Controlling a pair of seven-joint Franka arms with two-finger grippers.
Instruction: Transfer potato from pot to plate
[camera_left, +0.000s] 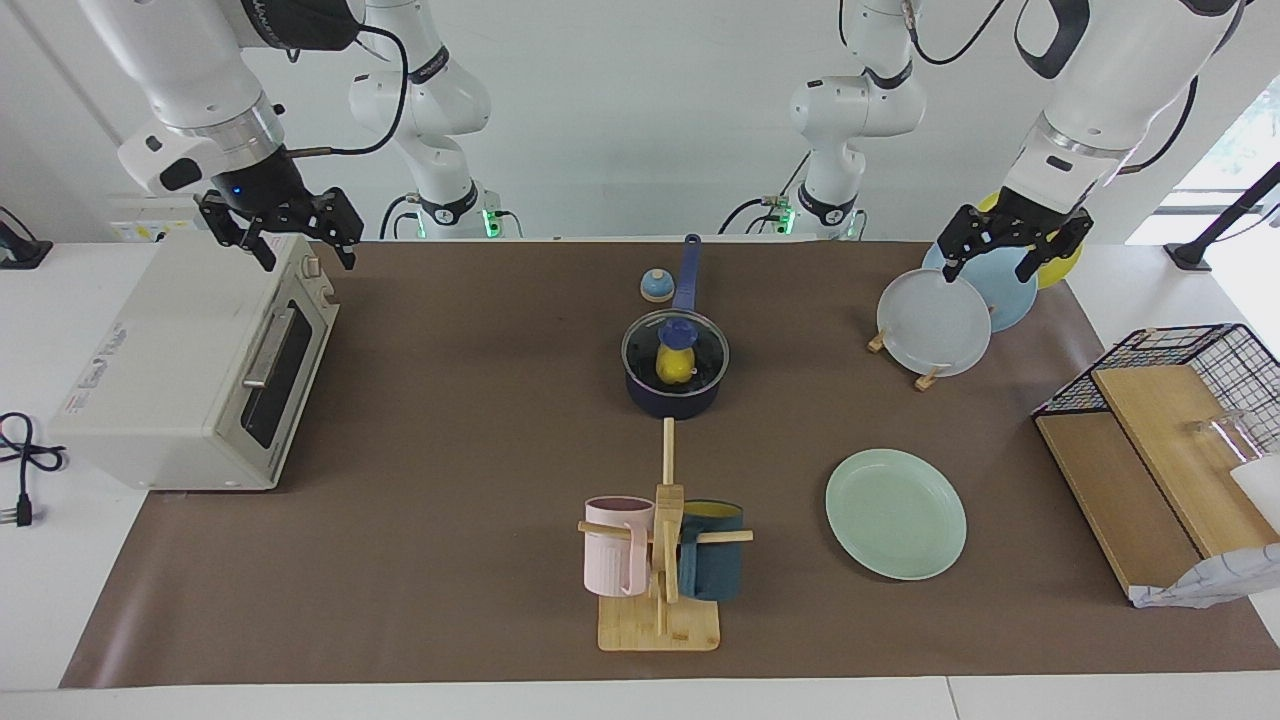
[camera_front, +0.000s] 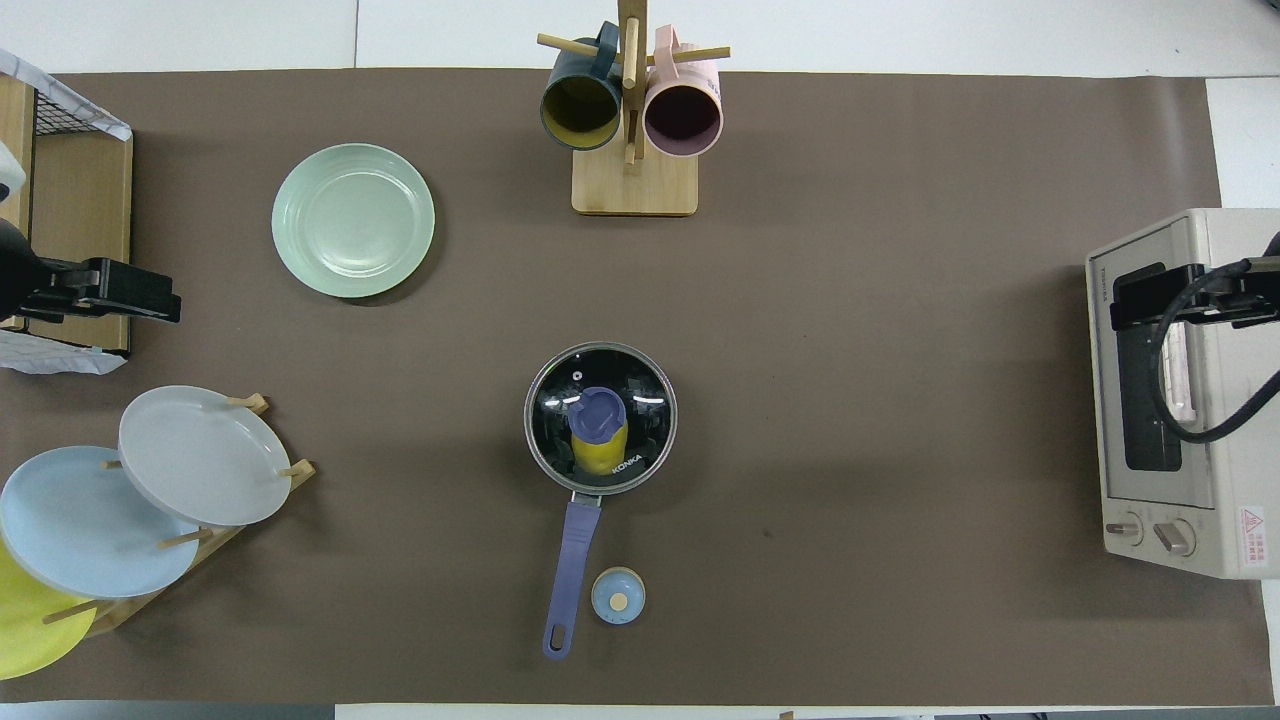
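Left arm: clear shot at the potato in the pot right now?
Probably not. A glass lid with a blue knob sits on the pot, covering the potato. The open left gripper hangs over the plate rack; the lid must come off first.
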